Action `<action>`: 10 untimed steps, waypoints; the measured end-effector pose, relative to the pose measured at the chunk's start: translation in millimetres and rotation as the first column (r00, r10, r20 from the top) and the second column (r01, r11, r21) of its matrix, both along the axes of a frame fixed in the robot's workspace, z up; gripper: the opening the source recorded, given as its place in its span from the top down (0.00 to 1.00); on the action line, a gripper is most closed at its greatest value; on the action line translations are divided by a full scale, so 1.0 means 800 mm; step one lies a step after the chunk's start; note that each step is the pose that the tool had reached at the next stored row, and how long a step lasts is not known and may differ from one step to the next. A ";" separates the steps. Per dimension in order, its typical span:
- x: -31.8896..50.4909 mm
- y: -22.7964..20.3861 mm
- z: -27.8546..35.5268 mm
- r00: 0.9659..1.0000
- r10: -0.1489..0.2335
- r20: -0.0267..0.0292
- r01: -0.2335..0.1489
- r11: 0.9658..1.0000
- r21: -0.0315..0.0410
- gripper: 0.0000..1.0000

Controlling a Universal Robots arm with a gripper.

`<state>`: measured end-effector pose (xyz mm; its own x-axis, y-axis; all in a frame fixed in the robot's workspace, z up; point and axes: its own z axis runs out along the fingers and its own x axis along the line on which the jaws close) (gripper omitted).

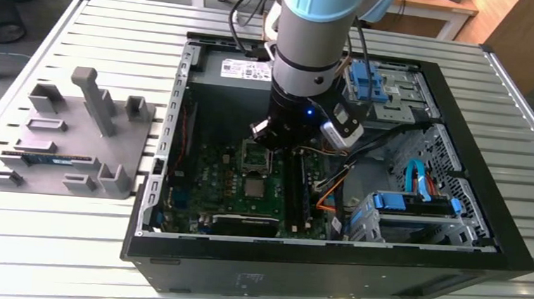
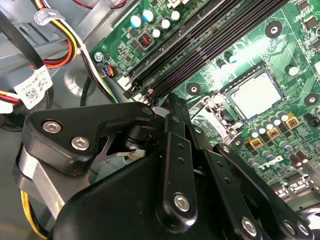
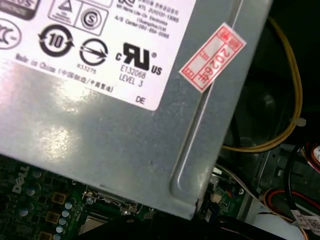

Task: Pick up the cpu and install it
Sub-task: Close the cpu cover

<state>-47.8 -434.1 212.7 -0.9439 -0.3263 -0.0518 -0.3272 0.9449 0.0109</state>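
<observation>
- CPU (image 2: 256, 95) sits flat in its socket on the green motherboard (image 2: 225, 55), its silver-grey top facing up, seen in the second wrist view at about 2 o'clock from the gripper's black linkage.
- In the exterior view a small silver square (image 1: 255, 187) lies on the motherboard at about 6 o'clock from the gripper (image 1: 272, 144); it may be the same chip.
- Gripper hangs inside the open computer case (image 1: 447, 264), low over the board, just above the hinged socket frame (image 1: 255, 157).
- The gripper is closed; nothing is seen held in it.
- Black memory slots (image 2: 210, 37) run beside the socket.
- Grey power supply box (image 3: 100, 130) with its white label lies at the case's 12 o'clock end.
- Case rests on the slatted metal bench (image 1: 44, 247), with a grey parts fixture (image 1: 70, 143) at its 9 o'clock side.
</observation>
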 end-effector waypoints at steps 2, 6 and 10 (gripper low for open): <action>0.000 0.0015 -0.0004 1.000 0.000 0.000 0.000 1.000 0.000 0.89; 0.000 0.0052 -0.0011 1.000 -0.001 0.000 0.001 1.000 0.001 0.89; 0.000 0.0062 -0.0020 1.000 -0.007 -0.001 0.007 1.000 0.003 0.89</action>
